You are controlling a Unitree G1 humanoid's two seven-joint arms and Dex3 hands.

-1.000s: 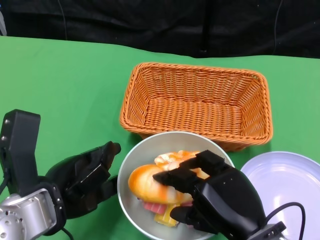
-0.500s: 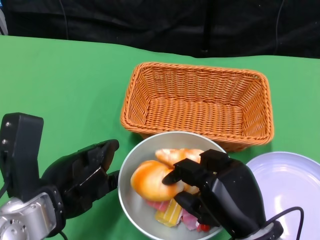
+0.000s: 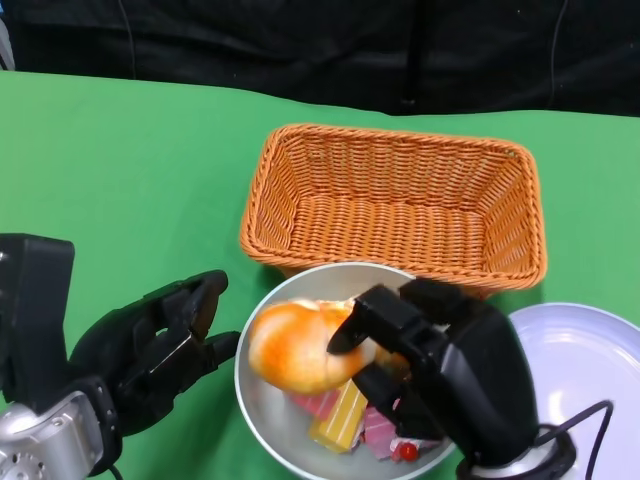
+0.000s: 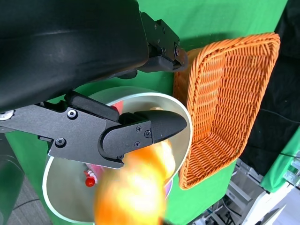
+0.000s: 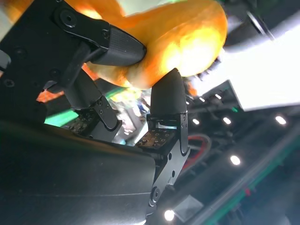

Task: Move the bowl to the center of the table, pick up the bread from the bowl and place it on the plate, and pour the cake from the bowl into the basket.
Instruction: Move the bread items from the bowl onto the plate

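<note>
A silver bowl (image 3: 256,395) sits just in front of the wicker basket (image 3: 395,205). My right hand (image 3: 455,375) grips the golden bread roll (image 3: 295,345) and holds it raised over the bowl's left half. The right wrist view shows its fingers (image 5: 166,93) clamped on the bread (image 5: 187,42). Pink and yellow cake pieces (image 3: 345,418) lie in the bowl's bottom. My left hand (image 3: 150,350) is beside the bowl's left rim, fingers spread and empty. In the left wrist view its fingers (image 4: 140,133) reach over the bowl's rim (image 4: 183,119), with the bread (image 4: 131,192) a blur.
A white plate (image 3: 580,360) lies at the right, close to my right hand. The basket (image 4: 225,93) has nothing in it. Green table stretches to the left and behind the basket, with a black backdrop at the far edge.
My right hand has lifted the bread slightly, still over the bowl's left half, uncovering the cake pieces. My left hand has drifted slightly away from the rim.
</note>
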